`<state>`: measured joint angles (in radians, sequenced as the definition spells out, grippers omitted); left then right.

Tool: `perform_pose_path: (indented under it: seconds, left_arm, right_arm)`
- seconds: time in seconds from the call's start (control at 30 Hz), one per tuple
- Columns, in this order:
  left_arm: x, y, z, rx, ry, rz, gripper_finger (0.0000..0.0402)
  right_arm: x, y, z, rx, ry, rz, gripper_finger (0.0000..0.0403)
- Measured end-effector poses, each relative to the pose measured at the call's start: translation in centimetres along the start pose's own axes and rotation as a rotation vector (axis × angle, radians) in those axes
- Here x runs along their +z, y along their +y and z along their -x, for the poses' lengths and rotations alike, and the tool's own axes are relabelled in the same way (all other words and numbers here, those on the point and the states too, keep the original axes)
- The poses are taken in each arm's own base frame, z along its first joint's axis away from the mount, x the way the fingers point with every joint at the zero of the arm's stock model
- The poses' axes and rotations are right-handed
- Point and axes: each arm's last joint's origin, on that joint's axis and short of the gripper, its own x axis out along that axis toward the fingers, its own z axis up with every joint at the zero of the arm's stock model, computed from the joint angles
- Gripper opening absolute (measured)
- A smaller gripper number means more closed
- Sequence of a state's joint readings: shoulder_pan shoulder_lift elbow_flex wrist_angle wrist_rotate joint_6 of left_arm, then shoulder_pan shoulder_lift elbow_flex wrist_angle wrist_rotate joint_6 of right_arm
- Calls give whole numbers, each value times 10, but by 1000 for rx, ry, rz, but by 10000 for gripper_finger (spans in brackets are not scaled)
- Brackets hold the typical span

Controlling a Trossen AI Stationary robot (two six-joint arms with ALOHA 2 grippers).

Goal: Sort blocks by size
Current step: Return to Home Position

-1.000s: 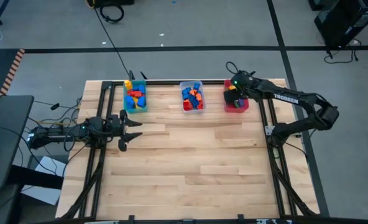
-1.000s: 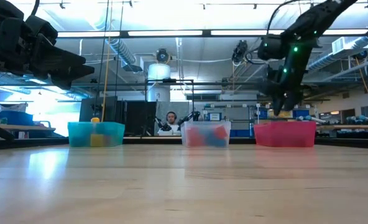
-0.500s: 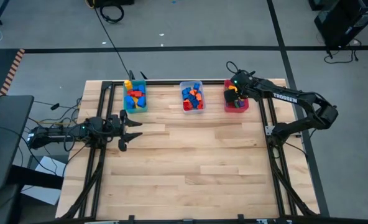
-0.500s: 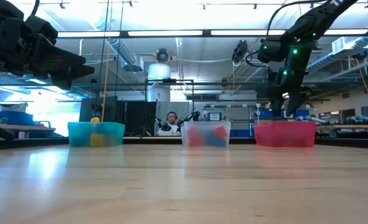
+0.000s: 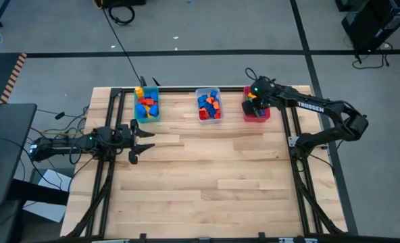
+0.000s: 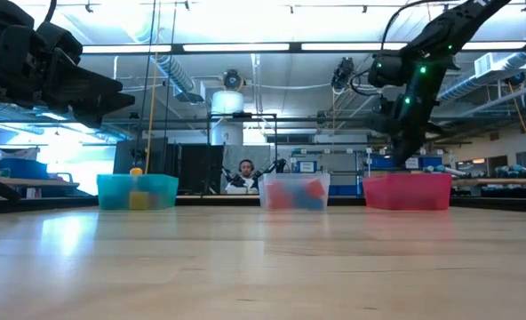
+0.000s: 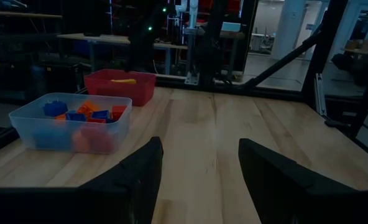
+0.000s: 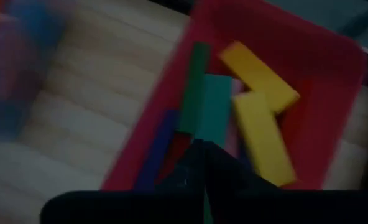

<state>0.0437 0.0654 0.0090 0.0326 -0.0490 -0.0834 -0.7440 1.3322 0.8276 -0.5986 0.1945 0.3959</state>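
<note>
The blocks lie sorted in three bins along the table's far edge: a teal bin [image 5: 146, 104], a clear bin [image 5: 209, 105] and a red bin [image 5: 257, 111]. In the right wrist view the red bin [image 8: 333, 93] holds long bars: two yellow [image 8: 258, 74], a green one [image 8: 195, 87], a teal one [image 8: 216, 109] and a blue one [image 8: 162, 143]. My right gripper [image 8: 199, 149] is shut with nothing in it, slanting down just above the red bin [image 6: 407, 191]. My left gripper [image 5: 146, 142] waits open and level at the table's left side.
Bare wooden tabletop [image 5: 207, 175] stretches from the bins to the near edge. Black frame rails run along the table's left and right sides [image 5: 301, 182]. A person sits in the room beyond the far edge [image 6: 244, 171].
My right gripper has stayed above the red bin. In the low view its fingers stood apart half a second ago and are together now, so it has shut. The wrist has turned slightly.
</note>
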Motion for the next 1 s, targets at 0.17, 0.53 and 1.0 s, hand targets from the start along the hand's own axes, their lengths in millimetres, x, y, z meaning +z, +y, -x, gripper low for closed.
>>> perform_pose_path:
  seconds: [0.17, 0.53, 1.0]
  left_arm:
    - [0, 0, 0, 0, 0, 0, 219]
    - [0, 0, 0, 0, 0, 0, 219]
    - [0, 0, 0, 0, 0, 0, 219]
  right_arm:
    - [4, 11, 17, 192, -78, 78, 21]
    - [-49, 67, 80, 809, -565, 412, 9]
    - [-144, 52, 66, 1122, -686, 573, 8]
